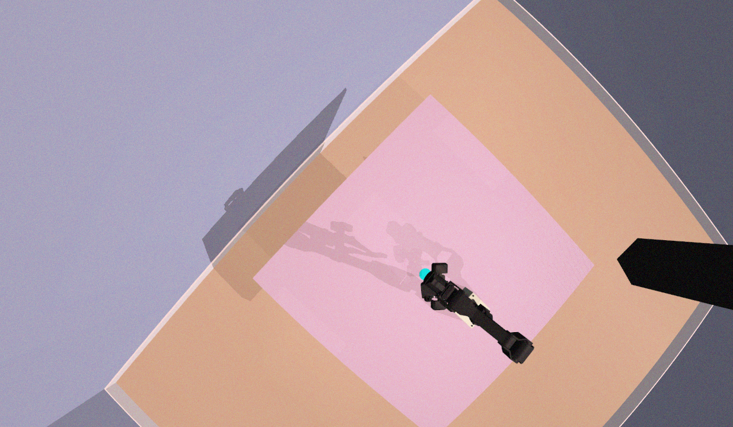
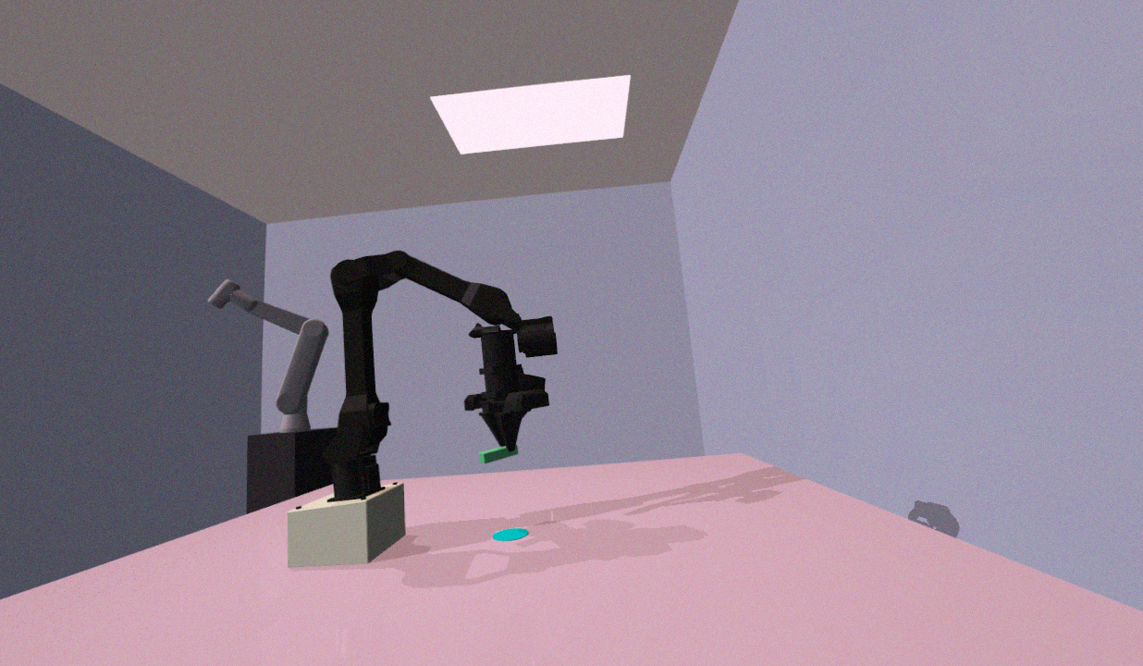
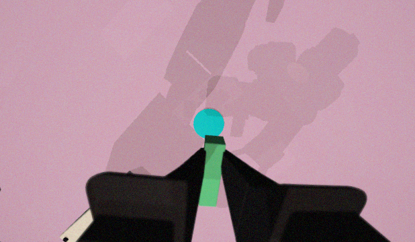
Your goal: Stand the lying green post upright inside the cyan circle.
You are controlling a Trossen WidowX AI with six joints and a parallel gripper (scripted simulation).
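The green post (image 2: 497, 454) (image 3: 211, 171) is held in the air, lying close to level. My gripper (image 2: 509, 448) (image 3: 213, 153) points down and is shut on the post near one end. In the wrist view the post runs back between the fingers, toward the arm's base. The cyan circle (image 1: 424, 274) (image 2: 510, 535) (image 3: 209, 123) is flat on the pink surface, below the gripper and post. In the wrist view it shows just beyond the post's near end. In the top view the arm covers the post and the fingertips.
The arm's pale base block (image 2: 326, 534) (image 3: 78, 225) stands on the pink surface (image 1: 443, 159) (image 2: 724, 596). A grey arm (image 2: 301, 364) on a dark pedestal (image 2: 271, 472) stands behind at the left. A black shape (image 1: 682, 270) enters from the right. Shadows of arms cross the pink surface.
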